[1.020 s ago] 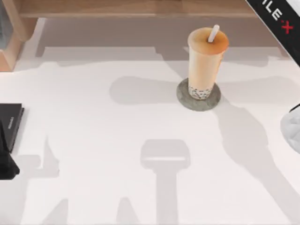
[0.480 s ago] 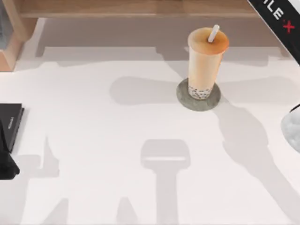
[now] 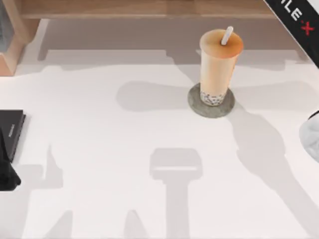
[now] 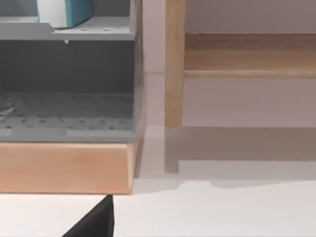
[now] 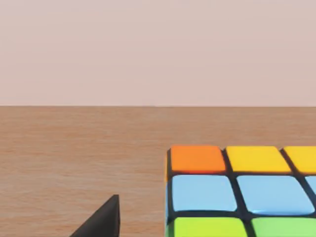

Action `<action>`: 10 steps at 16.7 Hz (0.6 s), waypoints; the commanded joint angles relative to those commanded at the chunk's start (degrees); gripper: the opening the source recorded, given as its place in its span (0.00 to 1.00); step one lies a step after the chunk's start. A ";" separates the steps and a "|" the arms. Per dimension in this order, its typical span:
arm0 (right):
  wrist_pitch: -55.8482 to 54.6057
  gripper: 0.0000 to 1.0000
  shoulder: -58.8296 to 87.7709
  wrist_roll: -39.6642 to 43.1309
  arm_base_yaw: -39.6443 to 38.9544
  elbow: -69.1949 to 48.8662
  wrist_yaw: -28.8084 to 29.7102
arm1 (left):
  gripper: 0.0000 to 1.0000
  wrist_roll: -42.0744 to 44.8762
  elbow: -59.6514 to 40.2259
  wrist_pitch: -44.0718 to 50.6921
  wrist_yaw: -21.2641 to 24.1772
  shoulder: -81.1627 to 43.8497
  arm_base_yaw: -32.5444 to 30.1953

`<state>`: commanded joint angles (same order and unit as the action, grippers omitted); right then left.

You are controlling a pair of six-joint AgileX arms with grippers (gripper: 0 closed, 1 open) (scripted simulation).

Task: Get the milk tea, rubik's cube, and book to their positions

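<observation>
1. Taking the milk tea as landmark and starting far to its left, the black end of my left arm sits at the bench's left edge beside a flat black book. The left pincer's opening I cannot tell.
2. The left wrist view looks into a grey perforated rack on a wooden base, left of the milk tea, beside a wooden post. On the rack's upper tier stands a box, teal with a pale edge.
3. The milk tea stands upright on a round grey coaster near the back of the bench; I judge the coaster to be its target, so this part looks finished.
4. Right of the milk tea, a pale part of my right arm shows at the bench's right edge. The right wrist view shows the rubik's cube resting on a wooden surface, probably a shelf, with a dark fingertip beside it, not touching. Whether the right pincer is spread or closed I cannot tell.
5. Against the picture a second ago, the milk tea and black book are unmoved; the right arm's pale part has shifted slightly toward the edge, suggesting withdrawal after placing the cube.
</observation>
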<state>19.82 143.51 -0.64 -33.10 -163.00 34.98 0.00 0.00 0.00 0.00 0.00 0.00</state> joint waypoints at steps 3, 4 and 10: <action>-1.05 1.00 -1.37 -0.02 0.05 2.26 0.36 | 1.00 0.00 0.00 0.00 0.00 0.00 0.00; -1.93 1.00 -2.49 -0.04 -0.02 4.22 0.54 | 1.00 0.00 0.00 0.00 0.00 0.00 0.00; -9.63 1.00 -11.88 -0.17 -1.46 22.59 1.38 | 1.00 0.00 0.00 0.00 0.00 0.00 0.00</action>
<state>10.19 131.62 -0.81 -34.56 -140.41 36.36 0.00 0.00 0.00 0.00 0.00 0.00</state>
